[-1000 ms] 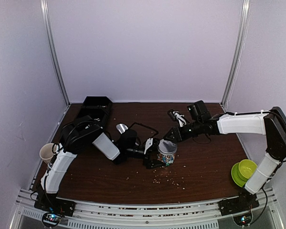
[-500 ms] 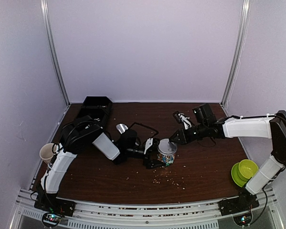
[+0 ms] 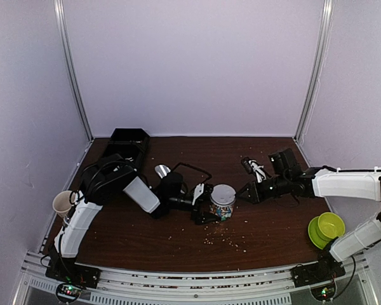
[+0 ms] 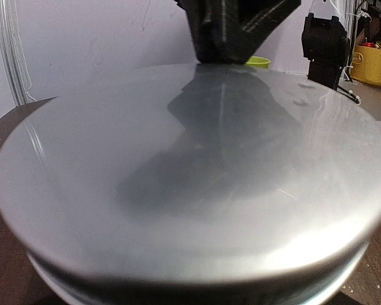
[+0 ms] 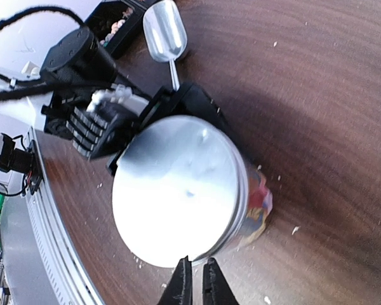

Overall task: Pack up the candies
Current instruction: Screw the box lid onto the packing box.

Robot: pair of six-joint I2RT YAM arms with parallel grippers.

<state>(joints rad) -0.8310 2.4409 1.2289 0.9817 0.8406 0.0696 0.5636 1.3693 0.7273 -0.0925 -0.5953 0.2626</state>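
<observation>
The candies (image 5: 259, 203) show as coloured shapes through the glass of a jar (image 3: 222, 203) at mid-table. A round metal lid (image 5: 178, 190) sits on top of it and fills the left wrist view (image 4: 190, 178). My left gripper (image 3: 209, 204) lies on the table with its fingers (image 5: 193, 101) closed round the jar from the left. My right gripper (image 5: 195, 283) hangs just off the lid's right edge (image 3: 240, 196), its fingers almost together with nothing between them. Its black fingers (image 4: 225, 32) show beyond the lid's far rim.
A metal scoop (image 3: 162, 170) lies behind the left gripper, with a black bin (image 3: 128, 141) at the back left. A paper cup (image 3: 62, 203) stands at the left edge, a green bowl (image 3: 325, 227) at the right. Pale crumbs (image 3: 225, 240) dot the table in front of the jar.
My right arm has drawn back to the right, off the lid, and its fingers have closed. The lid stays on the jar. The left arm and the jar have not moved.
</observation>
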